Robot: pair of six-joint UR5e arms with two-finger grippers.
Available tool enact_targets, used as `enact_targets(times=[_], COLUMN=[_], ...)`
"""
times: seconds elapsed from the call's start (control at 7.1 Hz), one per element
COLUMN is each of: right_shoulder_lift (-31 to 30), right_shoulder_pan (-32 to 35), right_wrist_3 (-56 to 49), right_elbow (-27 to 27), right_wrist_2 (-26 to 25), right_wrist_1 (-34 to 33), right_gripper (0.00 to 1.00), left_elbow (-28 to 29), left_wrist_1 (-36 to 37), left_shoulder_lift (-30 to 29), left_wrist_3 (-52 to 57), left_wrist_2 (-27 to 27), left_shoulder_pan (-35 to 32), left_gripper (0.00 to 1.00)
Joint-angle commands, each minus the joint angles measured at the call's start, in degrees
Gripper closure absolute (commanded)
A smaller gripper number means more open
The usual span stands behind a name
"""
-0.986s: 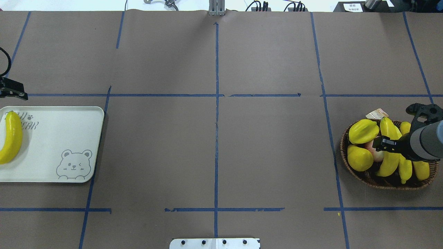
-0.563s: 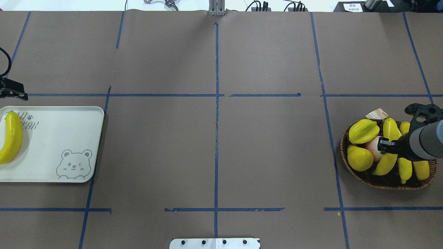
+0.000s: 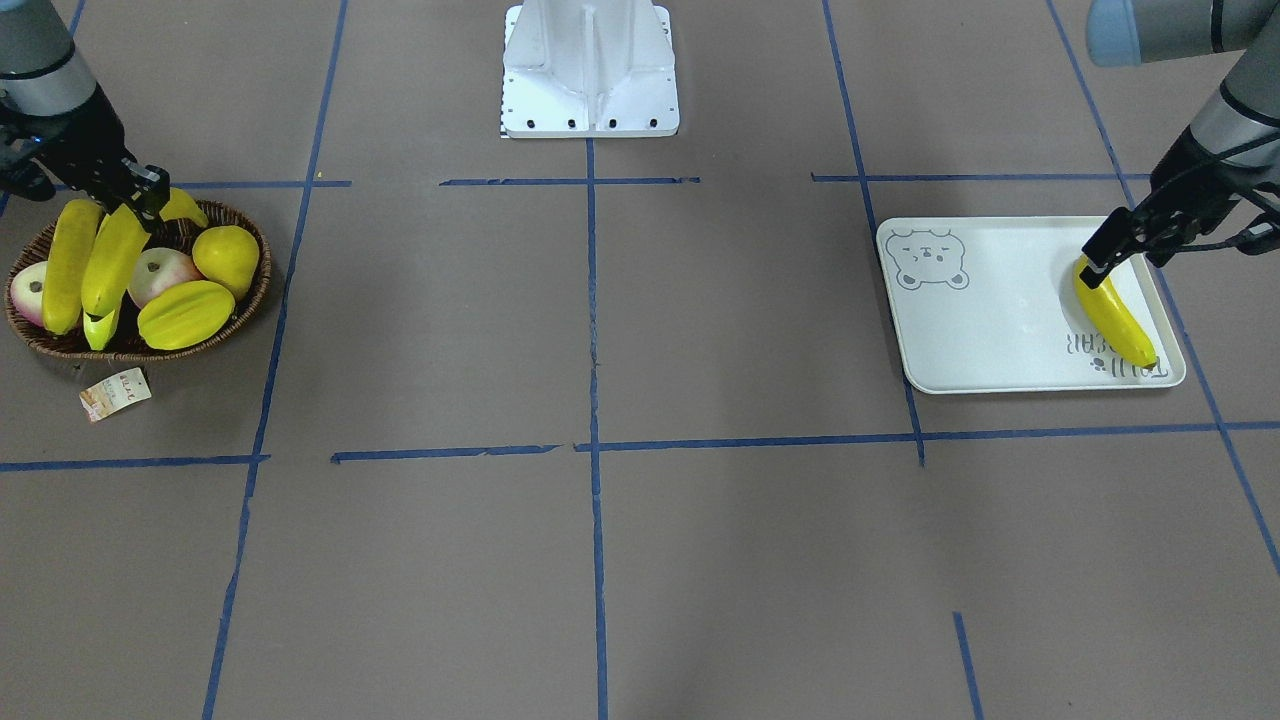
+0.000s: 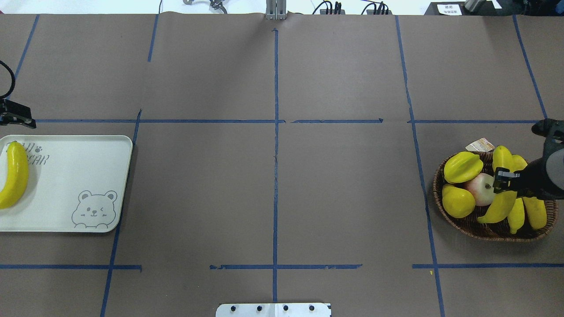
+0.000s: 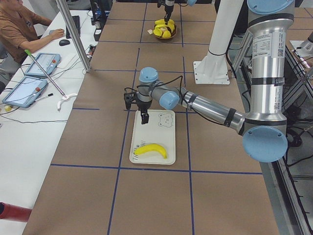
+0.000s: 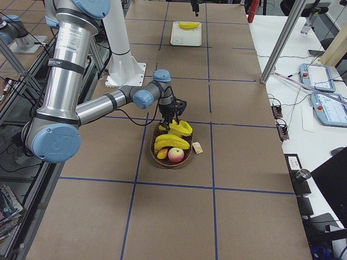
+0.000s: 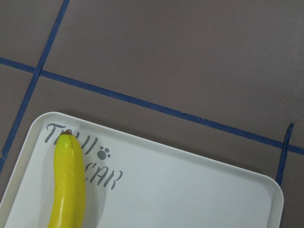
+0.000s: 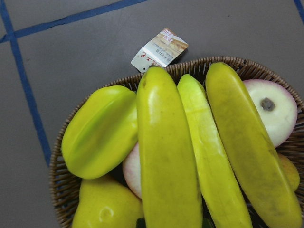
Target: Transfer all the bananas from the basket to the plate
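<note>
1. Yellow plate banana (image 4: 12, 176) lies at the nine o'clock edge of the plate (image 4: 79, 167), with its long axis from twelve to six.
2. We see the right gripper (image 4: 501, 181) clamped on the basket banana (image 4: 497, 209), which lies in the basket (image 4: 484, 235).
3. For the left gripper (image 3: 1100, 258), we see it empty, but we cannot tell whether it is open or closed.

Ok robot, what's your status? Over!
Right end effector shut on tilted banana in basket. Left end effector at plate edge, empty, open or shut unclear. One banana on plate. Starfruit, apple crowd basket.

Bananas (image 8: 166, 156) glossy, smooth; basket (image 8: 59, 185) rough woven wicker; plate (image 7: 190, 190) smooth, matt.
</note>
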Motion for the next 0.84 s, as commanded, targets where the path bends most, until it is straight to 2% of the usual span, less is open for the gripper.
enact_targets(times=[0.0, 0.28, 0.42, 0.56, 0.7], right_shoulder_lift=[0.7, 16.6, 25.7, 34.2, 41.2], right_shoulder_pan=[12.4, 11.2, 6.4, 2.4, -2.1], right_wrist_3=[-16.1, -16.9, -15.2, -9.4, -4.1], right_elbow=[5.0, 0.7, -2.1, -5.8, -8.4], right_wrist_2=[15.4, 23.7, 24.9, 24.3, 20.2], right_wrist_1=[-6.4, -5.9, -5.9, -5.8, -5.5], right_gripper=[1.00, 1.00, 1.00, 1.00, 0.99], left_elbow=[-0.4, -0.5, -0.7, -0.8, -0.8], left_wrist_1=[0.0, -1.0, -1.1, -1.7, -1.8], left_shoulder_lift=[-0.1, -1.0, -4.2, -8.4, -12.5], left_wrist_3=[-0.1, 0.0, 0.0, -0.1, -4.6], left_wrist_2=[-0.1, -0.2, -0.3, -3.9, -8.4], left_shoulder_pan=[0.1, 0.2, 0.7, 1.7, 2.4], left_gripper=[0.00, 0.00, 0.00, 0.00, 0.00])
